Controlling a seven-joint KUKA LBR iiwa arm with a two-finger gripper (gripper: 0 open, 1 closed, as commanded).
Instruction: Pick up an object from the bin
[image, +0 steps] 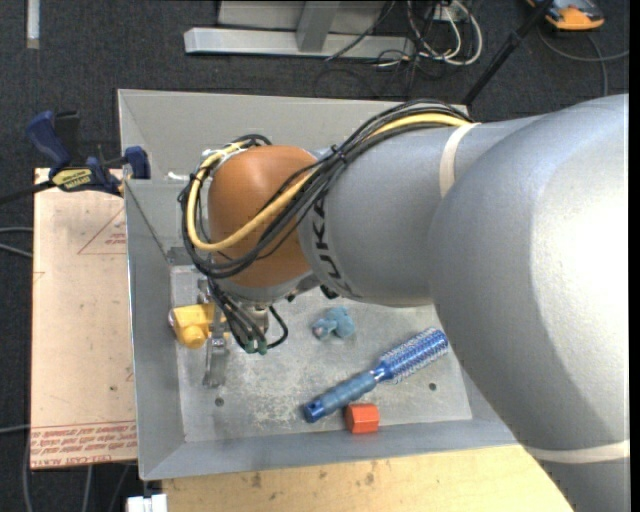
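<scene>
My gripper (214, 362) hangs below the orange wrist cover, low over the left part of the bin floor. A small yellow object (189, 324) lies right beside it on the left, close to or touching it; I cannot tell whether it is held. A small light-blue lump (335, 323) rests on the floor to the right of the gripper. A blue hairbrush (382, 374) lies diagonally across the front right, bristle head up and to the right.
An orange block (362, 418) sits by the brush handle's end near the front wall. The thick grey arm covers the bin's right and back. The left wall stands close to the yellow object.
</scene>
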